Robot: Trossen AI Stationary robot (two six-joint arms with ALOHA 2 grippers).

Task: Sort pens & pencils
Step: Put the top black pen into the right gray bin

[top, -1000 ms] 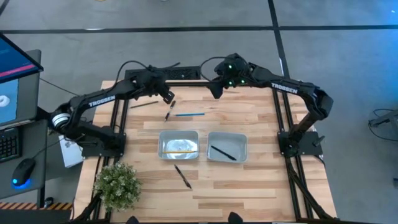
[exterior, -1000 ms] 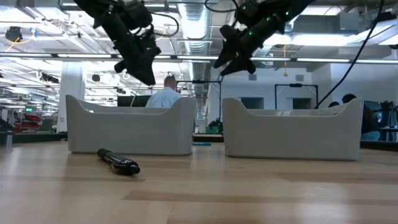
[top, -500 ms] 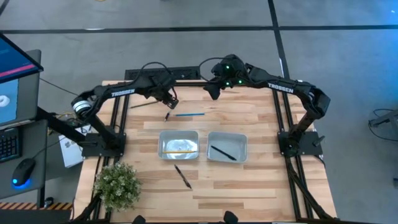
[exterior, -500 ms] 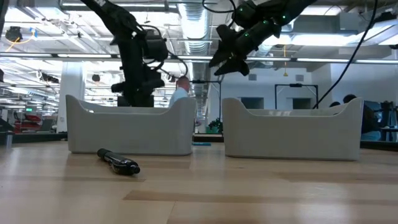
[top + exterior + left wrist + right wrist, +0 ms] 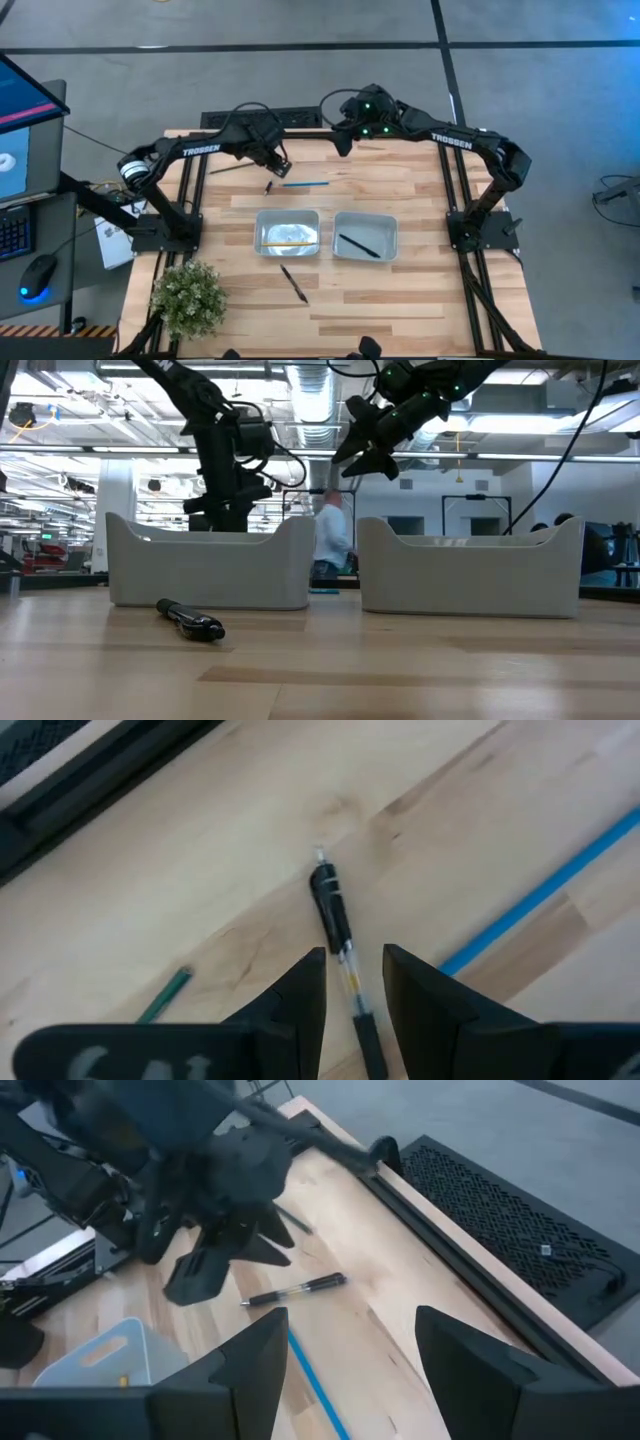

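Pens: one black pen (image 5: 269,185) lies on the bench (image 5: 420,300) near its far edge, directly under my left gripper; a second pen (image 5: 358,246) lies in the right tray (image 5: 366,236); a third pen (image 5: 294,284) lies on bare wood toward the near edge, in front of the left tray (image 5: 288,232).
Pencils: the blue pencil (image 5: 305,184) lies just beside the first pen; the yellow pencil (image 5: 289,243) is in the left tray; the green pencil (image 5: 229,168) lies near the far left corner.
Left gripper (image 5: 352,988): my fingers are parted, one on each side of the pen, not clamped on it.
Right gripper (image 5: 343,146): raised above the far edge, jaws wide apart, holding nothing.
Plant (image 5: 188,297): stands at the near left corner.
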